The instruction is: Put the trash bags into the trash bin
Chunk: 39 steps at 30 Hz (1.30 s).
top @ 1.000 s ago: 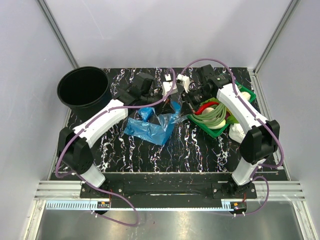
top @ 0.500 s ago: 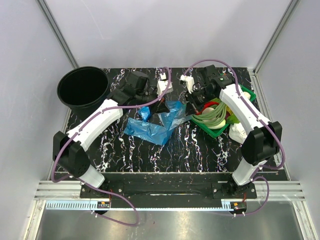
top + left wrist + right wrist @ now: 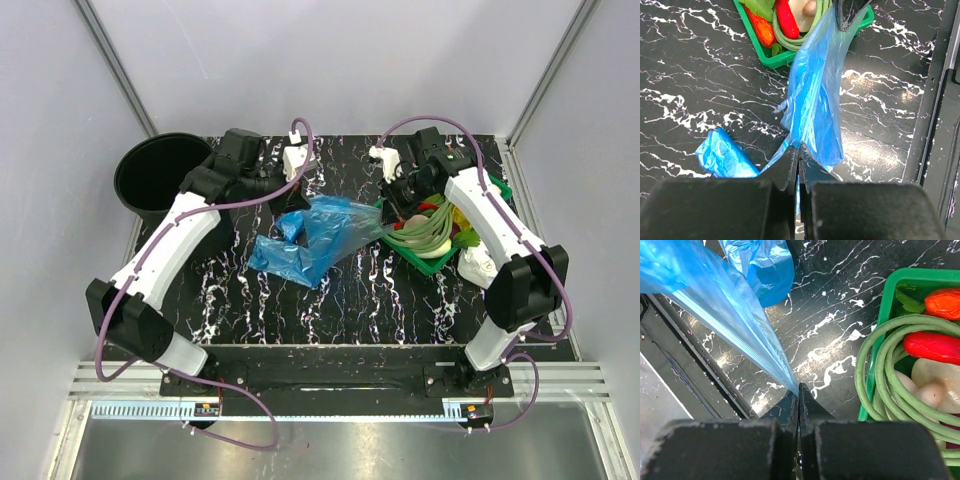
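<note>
One blue trash bag is stretched taut above the table between my two grippers. My left gripper is shut on its left end; in the left wrist view the film rises from the closed tips. My right gripper is shut on the other end, and the sheet fans out from its tips. A small blue wad and a flat blue bag lie on the table below. The black trash bin stands at the far left, just left of the left wrist.
A green tray of vegetables sits at the right, close under the right gripper, with long green beans at its edge. A white wrinkly lump lies beside the tray. White walls enclose the black marbled table.
The left arm has swung left toward the bin, pulling the bag's end with it. The bag has risen off the table and drawn tight between both grippers. The right gripper has shifted slightly right.
</note>
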{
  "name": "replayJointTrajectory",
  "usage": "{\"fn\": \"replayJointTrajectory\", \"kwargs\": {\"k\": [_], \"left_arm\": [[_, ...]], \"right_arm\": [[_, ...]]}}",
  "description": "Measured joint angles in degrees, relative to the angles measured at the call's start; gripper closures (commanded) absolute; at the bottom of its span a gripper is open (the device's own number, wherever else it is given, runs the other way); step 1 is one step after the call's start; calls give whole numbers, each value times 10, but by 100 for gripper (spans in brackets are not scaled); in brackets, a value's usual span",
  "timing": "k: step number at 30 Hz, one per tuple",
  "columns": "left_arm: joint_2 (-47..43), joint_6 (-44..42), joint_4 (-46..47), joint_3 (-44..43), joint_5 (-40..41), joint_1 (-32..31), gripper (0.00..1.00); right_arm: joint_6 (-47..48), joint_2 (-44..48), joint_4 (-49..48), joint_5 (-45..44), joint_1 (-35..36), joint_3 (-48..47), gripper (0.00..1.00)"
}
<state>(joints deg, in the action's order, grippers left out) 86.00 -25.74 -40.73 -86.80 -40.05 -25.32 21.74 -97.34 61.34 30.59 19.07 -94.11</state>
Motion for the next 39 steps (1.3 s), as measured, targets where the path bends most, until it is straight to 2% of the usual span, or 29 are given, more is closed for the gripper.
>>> {"fn": "replayJointTrajectory", "kwargs": {"k": [13, 32, 35, 37, 39], "left_arm": [[-19, -38, -71, -27, 0, 25, 100], [-30, -42, -68, -27, 25, 67, 100], [-36, -45, -69, -27, 26, 75, 100], [-38, -49, -70, -27, 26, 80, 100], [-42, -59, -72, -27, 33, 90, 100]], "right_arm": [[-16, 29, -35, -46, 4, -10, 100], [-3, 64, -47, -9, 4, 32, 99], [0, 69, -47, -6, 4, 42, 95], [3, 71, -46, -3, 4, 43, 85], [8, 73, -33, -5, 2, 43, 70]]}}
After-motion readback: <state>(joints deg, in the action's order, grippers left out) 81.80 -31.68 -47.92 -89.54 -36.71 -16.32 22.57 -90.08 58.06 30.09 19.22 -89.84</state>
